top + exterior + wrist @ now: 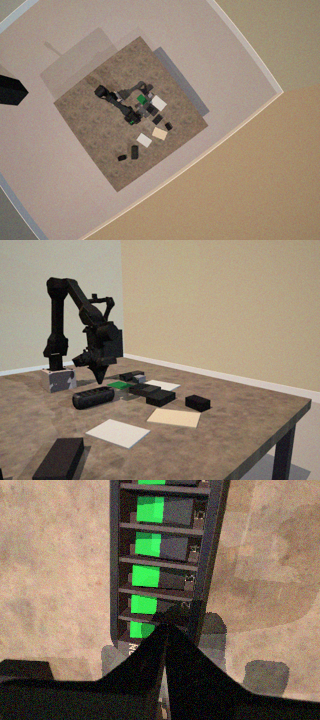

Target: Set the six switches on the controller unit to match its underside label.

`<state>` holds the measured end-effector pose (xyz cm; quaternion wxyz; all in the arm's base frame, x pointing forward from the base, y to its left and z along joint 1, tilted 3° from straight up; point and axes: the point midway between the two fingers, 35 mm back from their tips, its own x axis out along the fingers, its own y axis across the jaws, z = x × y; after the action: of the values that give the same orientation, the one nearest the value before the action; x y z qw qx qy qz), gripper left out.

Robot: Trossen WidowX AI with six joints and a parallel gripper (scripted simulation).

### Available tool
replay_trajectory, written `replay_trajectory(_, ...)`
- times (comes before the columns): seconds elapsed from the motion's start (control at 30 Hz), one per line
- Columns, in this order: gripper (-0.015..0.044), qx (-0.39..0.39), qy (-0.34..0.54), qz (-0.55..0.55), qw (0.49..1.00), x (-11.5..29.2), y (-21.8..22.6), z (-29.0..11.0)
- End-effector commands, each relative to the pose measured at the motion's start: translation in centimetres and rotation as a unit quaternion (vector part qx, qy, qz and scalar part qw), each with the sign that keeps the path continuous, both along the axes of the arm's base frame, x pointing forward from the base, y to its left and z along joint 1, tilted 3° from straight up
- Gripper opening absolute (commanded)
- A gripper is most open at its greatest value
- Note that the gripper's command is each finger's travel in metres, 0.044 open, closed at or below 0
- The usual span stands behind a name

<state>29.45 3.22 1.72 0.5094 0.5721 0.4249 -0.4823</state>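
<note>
Green board (119, 385) and dark blocks (160, 397) beside controller unit (93, 397)

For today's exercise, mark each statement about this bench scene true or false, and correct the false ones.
1. The gripper is shut and holds nothing. True.
2. The controller unit lies upside down with its label showing. False: it sits on its base, switches up.
3. The gripper hangs above the controller unit. True.
4. The green board lies on top of the beige sheet. False: they lie apart on the bench.
</note>
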Motion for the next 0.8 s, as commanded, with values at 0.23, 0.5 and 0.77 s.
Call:
replay_trajectory(0.23,0.0000,0.014,-0.063,0.001,0.998,-4.1,1.9,-0.9)
replay_trajectory(0.5,0.0000,0.015,-0.059,0.004,0.998,-4.1,2.1,-0.9)
replay_trajectory(0.77,0.0000,-0.002,0.007,0.006,1.000,-0.4,0.1,-0.1)
